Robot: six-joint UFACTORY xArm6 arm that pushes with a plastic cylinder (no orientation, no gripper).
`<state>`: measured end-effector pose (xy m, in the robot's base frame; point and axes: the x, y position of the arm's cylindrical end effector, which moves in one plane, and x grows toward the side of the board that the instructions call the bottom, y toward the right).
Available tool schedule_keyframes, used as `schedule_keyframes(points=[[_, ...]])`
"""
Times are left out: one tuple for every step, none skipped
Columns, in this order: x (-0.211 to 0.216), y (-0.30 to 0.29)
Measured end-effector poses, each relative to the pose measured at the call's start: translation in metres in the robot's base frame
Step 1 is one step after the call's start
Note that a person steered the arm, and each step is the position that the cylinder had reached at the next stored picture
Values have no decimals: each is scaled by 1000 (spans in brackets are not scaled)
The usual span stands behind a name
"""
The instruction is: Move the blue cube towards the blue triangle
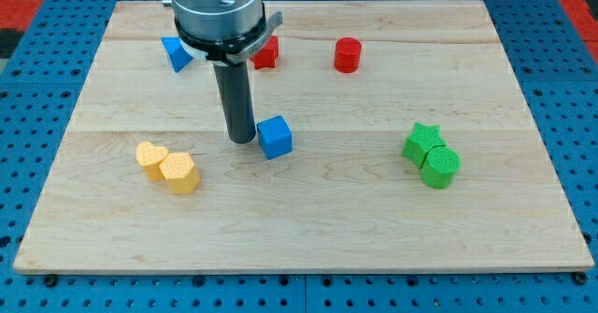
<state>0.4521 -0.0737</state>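
Tip (243, 140) just left of blue cube (275, 136), blue triangle (175, 52) beyond arm (217, 14)

Bright even light, soft shadows, sharp pic

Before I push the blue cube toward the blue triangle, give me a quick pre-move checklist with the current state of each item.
1. My tip is beside the blue cube: ok, just to its left in the view; actual contact cannot tell.
2. Tip on the side opposite the blue triangle: not ok; the triangle lies up-left, so the tip stands on the near side.
3. Triangle in sight: ok, partly behind the arm.
4. Path from cube to triangle free of blocks: ok; only the rod stands there.
5. Red block by the arm: a star, half hidden.
6. Yellow blocks clear of the route: ok.
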Motion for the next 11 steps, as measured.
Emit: schedule_keyframes(points=[[41, 0], [72, 10], [66, 31], [35, 37], [-10, 37], [-41, 30], [-32, 51], [-36, 88], [-64, 82], [-89, 37], [-101, -11]])
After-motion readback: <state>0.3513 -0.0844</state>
